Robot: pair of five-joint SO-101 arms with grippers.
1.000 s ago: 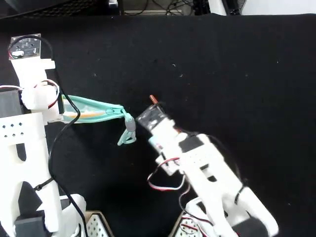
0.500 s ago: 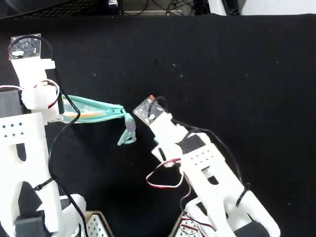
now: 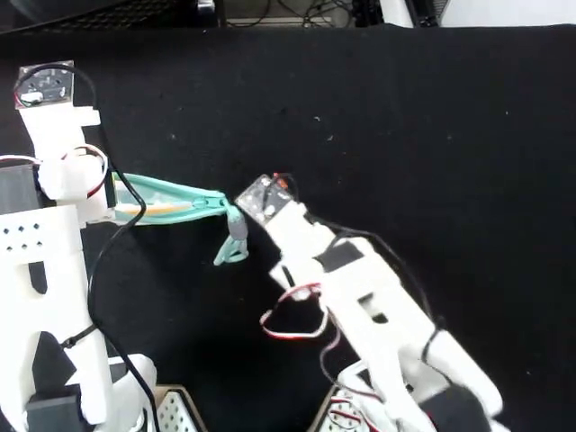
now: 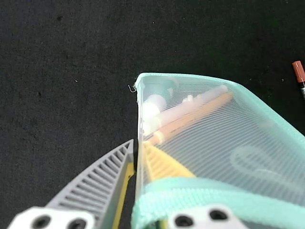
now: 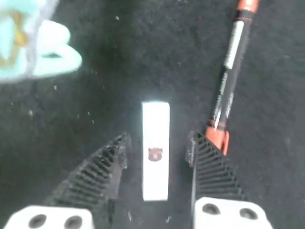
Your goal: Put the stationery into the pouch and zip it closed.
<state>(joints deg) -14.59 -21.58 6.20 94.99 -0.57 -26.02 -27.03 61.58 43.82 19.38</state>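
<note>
The right gripper [image 5: 157, 141] stands open over the black cloth-covered table [image 5: 119, 62], its ribbed fingers [image 5: 102, 167] straddling a white rectangular eraser [image 5: 155, 157] without touching it. A black pen with red-orange ends [image 5: 228, 81] lies just outside one finger. The left gripper [image 4: 137, 160] is clamped on the edge of the translucent teal mesh pouch [image 4: 214, 143], which holds orange and white pens beyond its fingertips.
</note>
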